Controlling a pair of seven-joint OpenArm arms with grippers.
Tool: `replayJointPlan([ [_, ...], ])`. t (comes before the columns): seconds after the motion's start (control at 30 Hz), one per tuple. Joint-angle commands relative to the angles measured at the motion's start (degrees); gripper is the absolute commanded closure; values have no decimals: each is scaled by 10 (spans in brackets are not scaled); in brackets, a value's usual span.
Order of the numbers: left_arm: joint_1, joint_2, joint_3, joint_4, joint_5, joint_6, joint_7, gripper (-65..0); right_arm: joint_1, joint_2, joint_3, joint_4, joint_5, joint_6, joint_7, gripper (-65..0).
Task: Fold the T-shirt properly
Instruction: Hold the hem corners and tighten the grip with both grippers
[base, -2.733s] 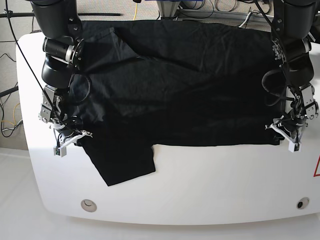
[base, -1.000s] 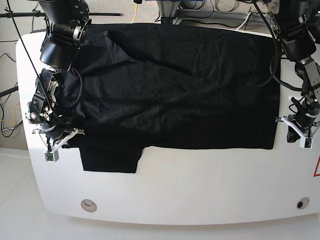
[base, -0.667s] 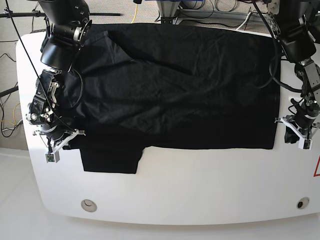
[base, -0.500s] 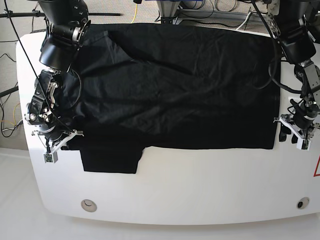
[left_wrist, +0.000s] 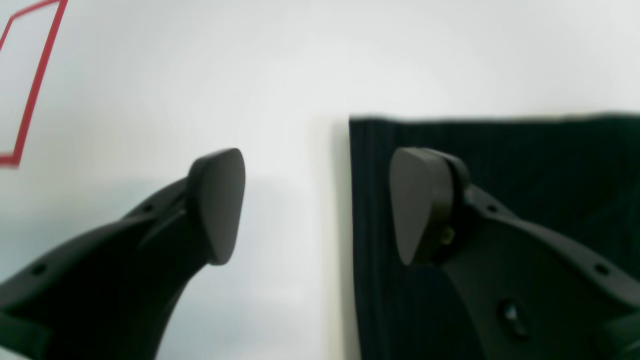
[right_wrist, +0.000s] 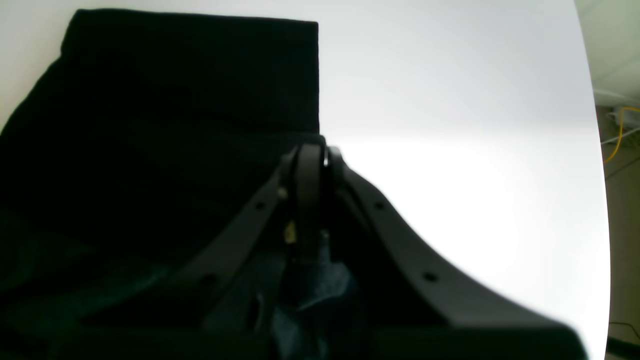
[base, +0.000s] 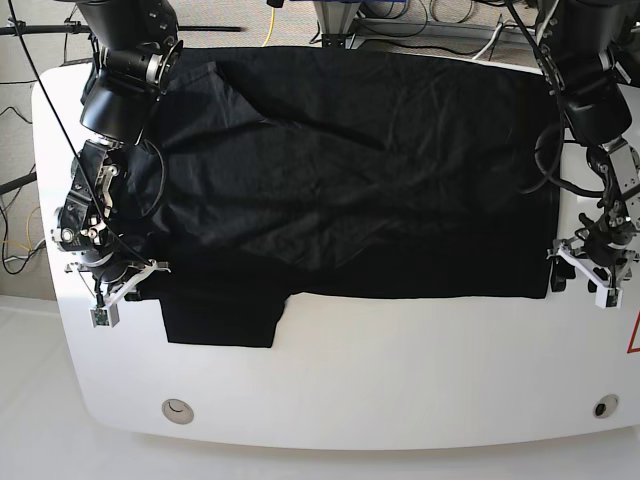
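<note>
While the large plain black short-sleeved T-shirt of soft matte fabric (base: 350, 170) lies spread over most of the white rounded table (base: 400, 370), its straight side edge faces the table's near edge in the base view and one sleeve (base: 222, 318) sticks out past that side on that view's left. Shallow creases run across the cloth's middle.

My left arm hangs down at the base view's right, elbow high, wrist low by the shirt's near corner. My left claw (left_wrist: 317, 205) stands wide apart, holding nothing: one dark finger pad (left_wrist: 217, 202) is over bare white table, the other (left_wrist: 415, 200) over the black fabric, and the shirt's straight hem runs between them. Whether either pad touches the surface I cannot tell. In the base view the same claw (base: 585, 270) sits just beside the shirt's corner.

My right arm drops at the base view's left, folded sharply, with its wrist low at the shirt's other end near the sleeve. My right claw (right_wrist: 310, 175) is pressed tight together, its fingers meeting in a thin line right at the fabric's edge where sleeve meets body; dark cloth bunches around the finger bases, and it appears pinched on the shirt. In the base view that claw (base: 112, 290) sits at the cloth's border.

A thin red line marking (left_wrist: 30, 95) lies on the table beyond my left claw.
</note>
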Motion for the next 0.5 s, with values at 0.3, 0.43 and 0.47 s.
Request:
replayJointPlan([
  [0.3, -39, -3, -1, -58, 1, 2, -18, -440, 15, 8, 0, 14, 4, -2, 11, 0],
  [0.43, -43, 0, 0, -74, 3, 2, -23, -441, 14, 8, 1, 14, 5, -2, 10, 0],
  [0.47, -44, 0, 0, -78, 4, 2, -24, -441, 14, 8, 1, 14, 5, -2, 10, 0],
])
